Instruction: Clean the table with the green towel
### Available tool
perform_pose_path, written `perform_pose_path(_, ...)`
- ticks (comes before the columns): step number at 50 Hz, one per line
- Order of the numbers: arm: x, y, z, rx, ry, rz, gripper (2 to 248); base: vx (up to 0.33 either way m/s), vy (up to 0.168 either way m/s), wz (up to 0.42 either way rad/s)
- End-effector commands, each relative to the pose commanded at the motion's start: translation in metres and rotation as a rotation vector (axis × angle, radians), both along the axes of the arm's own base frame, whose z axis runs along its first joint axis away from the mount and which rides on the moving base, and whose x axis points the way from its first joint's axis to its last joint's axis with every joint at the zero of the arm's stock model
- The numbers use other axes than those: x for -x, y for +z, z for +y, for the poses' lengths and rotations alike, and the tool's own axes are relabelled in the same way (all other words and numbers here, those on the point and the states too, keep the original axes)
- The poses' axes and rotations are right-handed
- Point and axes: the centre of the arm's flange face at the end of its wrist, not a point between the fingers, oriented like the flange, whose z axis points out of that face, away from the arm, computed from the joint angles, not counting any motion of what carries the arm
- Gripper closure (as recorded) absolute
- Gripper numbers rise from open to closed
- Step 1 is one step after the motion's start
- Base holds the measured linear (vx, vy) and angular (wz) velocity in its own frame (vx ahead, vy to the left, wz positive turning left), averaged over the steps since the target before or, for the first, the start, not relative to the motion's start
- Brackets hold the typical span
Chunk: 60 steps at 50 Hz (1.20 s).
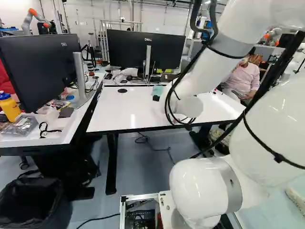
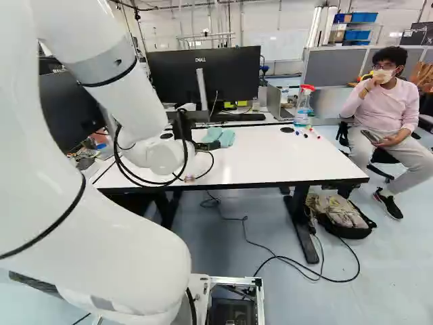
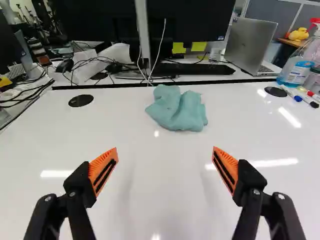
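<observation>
Green and crumpled, the towel (image 3: 179, 111) lies on the white table (image 3: 150, 197) by its far edge, at twelve o'clock from the gripper (image 2: 205, 161). In the wrist view the gripper (image 3: 165, 159) is released, its orange pads (image 3: 104, 167) spread wide over the tabletop with nothing between them; the towel is ahead of both, touching neither.

Beyond the table, the keyboard (image 3: 195, 69) sits at twelve, the silver laptop (image 3: 252, 42) at one, tangled cables (image 3: 95, 62) at eleven. At two o'clock stand the spray bottle (image 3: 297, 67) and, beside it, some markers (image 3: 305, 97). In the left base view, a black bin (image 1: 31, 202) is at eight, a yellow bottle (image 1: 9, 109) at nine.
</observation>
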Motion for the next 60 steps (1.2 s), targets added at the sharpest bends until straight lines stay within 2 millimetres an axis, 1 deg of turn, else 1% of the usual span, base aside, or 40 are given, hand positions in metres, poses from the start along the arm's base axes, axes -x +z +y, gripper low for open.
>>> perform_pose_path(14, 0.027, -0.012, 0.002, 0.0, 0.006, -0.026, 3, 0.0, 0.0, 0.0)
perform_pose_path(30, 0.049, -0.021, 0.003, 0.0, 0.01, -0.046, 3, 0.0, 0.0, 0.0)
perform_pose_path(45, 0.06, -0.026, 0.004, 0.0, 0.012, -0.057, 3, 0.0, 0.0, 0.0)
perform_pose_path(60, 0.063, -0.027, 0.004, 0.0, 0.013, -0.06, 3, 0.0, 0.0, 0.0)
